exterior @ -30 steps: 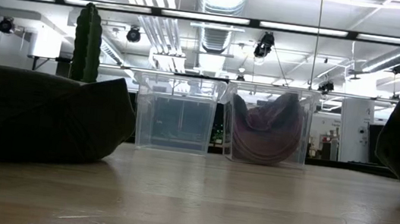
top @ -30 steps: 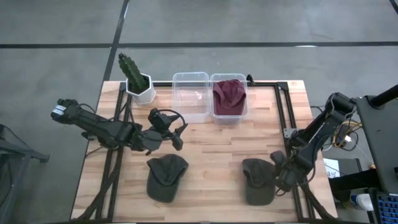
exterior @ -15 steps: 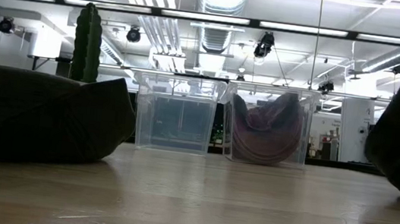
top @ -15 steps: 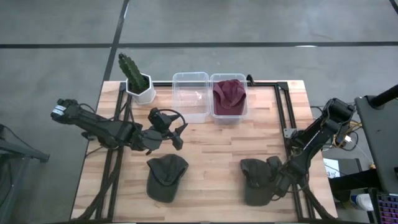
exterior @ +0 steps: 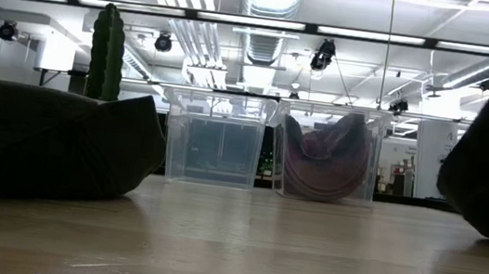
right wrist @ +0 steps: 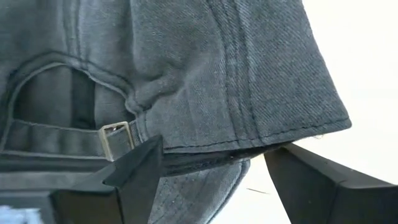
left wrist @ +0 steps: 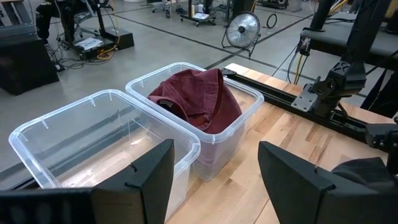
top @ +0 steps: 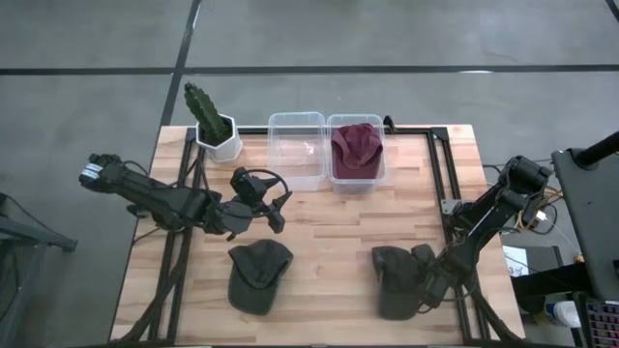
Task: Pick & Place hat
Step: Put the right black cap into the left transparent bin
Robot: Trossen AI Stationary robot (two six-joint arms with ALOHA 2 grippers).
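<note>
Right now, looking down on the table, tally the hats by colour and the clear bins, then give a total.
Dark grey hats: 2
Maroon hats: 1
Clear bins: 2
Total: 5

Table centre [top: 334,227] open btwn caps; bins [top: 296,145], cactus [top: 205,111] block back edge

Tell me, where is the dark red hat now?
In the high view, the dark red hat lies inside the right clear bin at the table's far edge, beside the left bin.
</note>
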